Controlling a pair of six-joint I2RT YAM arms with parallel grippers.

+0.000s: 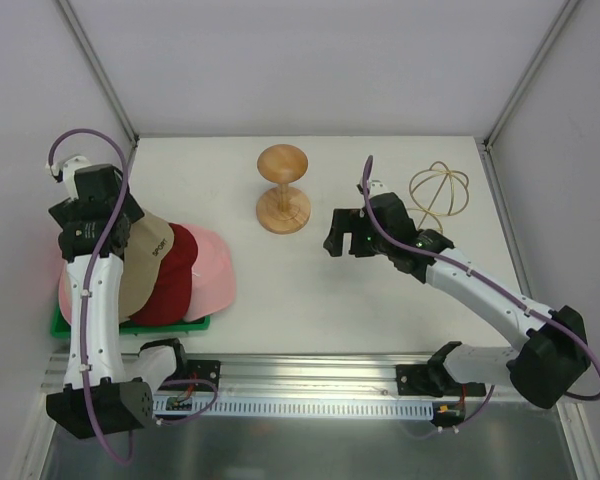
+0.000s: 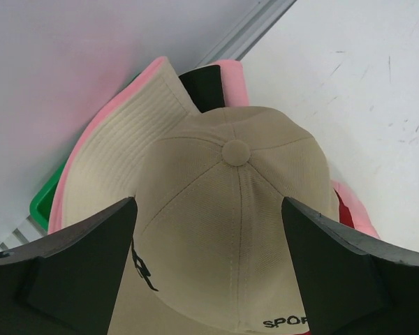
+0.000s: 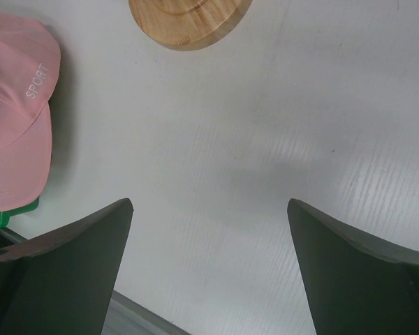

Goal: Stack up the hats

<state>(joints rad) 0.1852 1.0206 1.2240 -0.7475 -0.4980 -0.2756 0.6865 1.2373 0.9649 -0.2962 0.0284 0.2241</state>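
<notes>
White table (image 1: 310,300) filled the overhead view, with pale walls around it. At its left near corner lay a green tray (image 1: 130,326) holding an overlapping row of hats. A beige cap (image 1: 145,262) lay uppermost on the left, a red cap (image 1: 175,285) beside and partly under it, and a pink cap (image 1: 212,275) on the right, its peak reaching past the tray's right edge onto the table. The left gripper (image 1: 90,225) hung over the left end of that row. A wooden stand (image 1: 283,190) stood upright near the far edge, at about the middle. A wire frame (image 1: 440,192) sat toward the far right corner. The right gripper (image 1: 342,232) hovered between them, over bare table.

From the left wrist, the jaws stood wide apart with the beige cap's crown and top button between them. Whether the fingers touched the fabric could not be told. Beneath the cap lay a beige bucket hat (image 2: 119,160), with a black hat (image 2: 202,87) and pink fabric at the wall side.

From the right wrist, the jaws stood wide apart over bare table, holding nothing. The pink cap lay at the upper left, and the stand's round base showed at the top.
</notes>
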